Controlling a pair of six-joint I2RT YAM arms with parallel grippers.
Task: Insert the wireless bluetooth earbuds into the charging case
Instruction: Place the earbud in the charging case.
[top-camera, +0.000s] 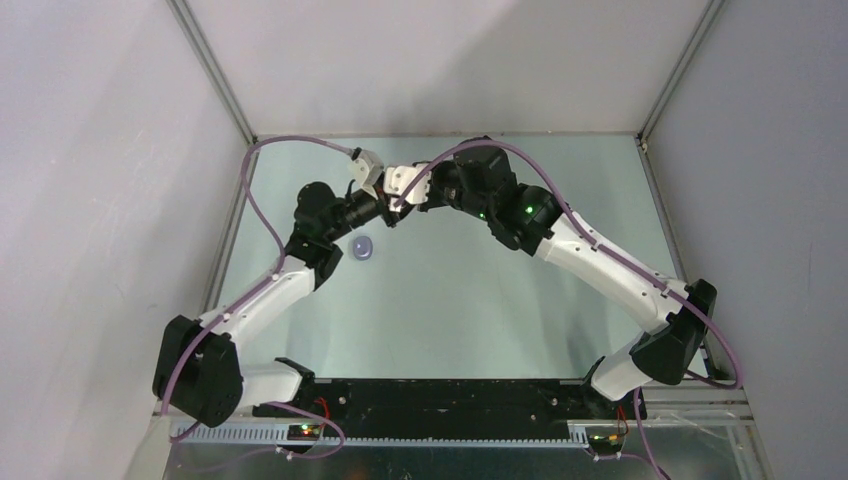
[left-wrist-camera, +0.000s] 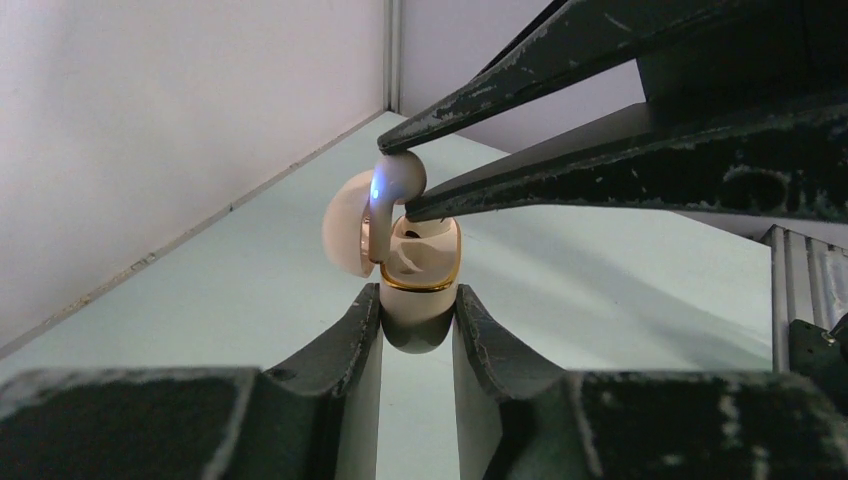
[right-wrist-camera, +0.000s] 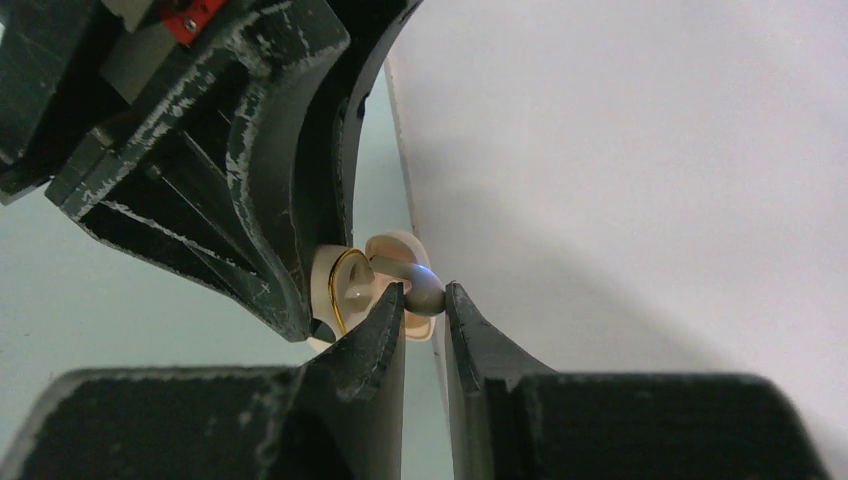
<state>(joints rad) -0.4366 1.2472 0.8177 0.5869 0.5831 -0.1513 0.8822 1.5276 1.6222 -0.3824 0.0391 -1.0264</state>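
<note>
- The worktop (top-camera: 480, 300) is pale green. My two arms meet over its far side, near the middle.
- My left claw (left-wrist-camera: 417, 300) is squeezed tight on the charging case (left-wrist-camera: 420, 270) and holds it up off the worktop. One finger is on each side of the case.
- My right claw (right-wrist-camera: 425, 297) comes in from the right. It pinches one white earbud (left-wrist-camera: 402, 175) between its thin tips.
- The case is cream with a gold rim. Its lid (left-wrist-camera: 345, 225) is open and tipped back to the left, so the hole for the bud is bare.
- The white earbud has a little blue light on. It sits right at the mouth of the case, touching the rim or just above it. It is not all the way in yet.
- I cannot tell if a bud is already in the case. I see a pale shape in there, but it may be only the seat.
- A small purple rounded thing lies on the worktop, left of the middle, near my left arm. No claw touches it.
- So I think the job is about half done: case held, lid open, one bud at the hole. What is left is to push this bud down, let go, and then deal with the other white bud, if it is not in yet.
</note>
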